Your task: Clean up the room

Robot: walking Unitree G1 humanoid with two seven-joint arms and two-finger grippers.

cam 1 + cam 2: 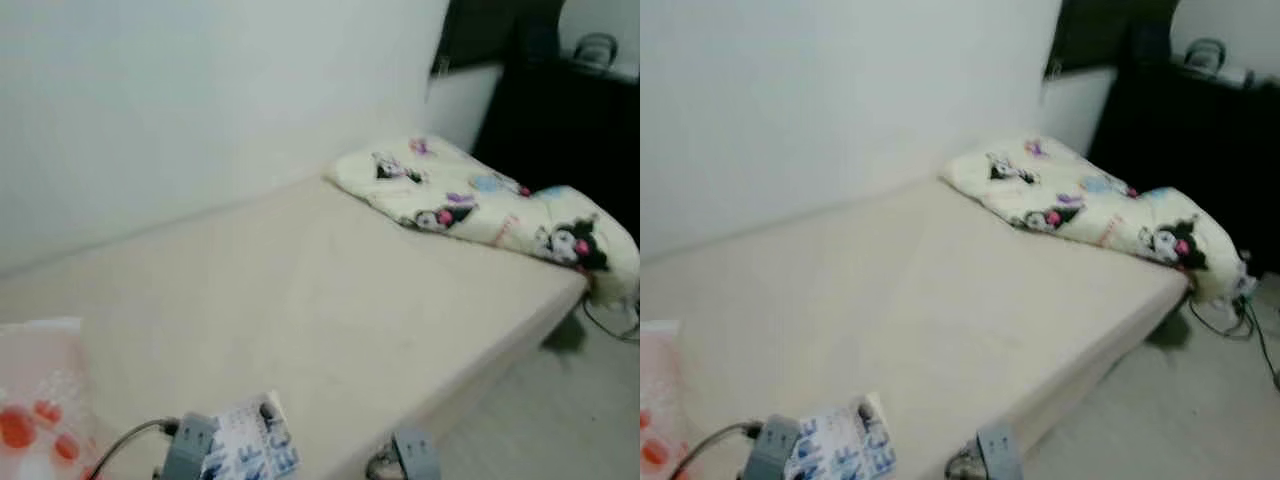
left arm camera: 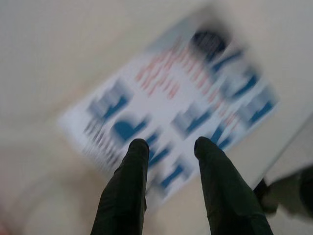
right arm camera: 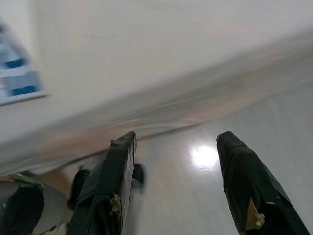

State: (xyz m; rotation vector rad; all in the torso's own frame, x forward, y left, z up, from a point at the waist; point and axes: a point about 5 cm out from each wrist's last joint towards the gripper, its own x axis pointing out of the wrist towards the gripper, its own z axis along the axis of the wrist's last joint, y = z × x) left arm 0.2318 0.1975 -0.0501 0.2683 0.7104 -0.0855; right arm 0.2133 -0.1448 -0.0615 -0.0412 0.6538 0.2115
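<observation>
The left tool hovers over the bed, fingers slightly parted. The right tool hangs beside the bed's edge — fingers spread wide.

Bed: folded quilt, leaflet.

packet | blue lettering | blurred, unreadable

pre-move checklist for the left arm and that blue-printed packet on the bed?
1. Left gripper fingers open: ok.
2. Blue-printed packet lined up beyond the fingertips: ok.
3. Contact with the packet: cannot tell, the left wrist view is blurred.
4. Packet lies flat on the bed, near its front edge: ok.
5. Right gripper open, over the floor beside the bed, away from the packet: ok.
6. Folded cartoon blanket at the far end, out of the way: ok.
</observation>
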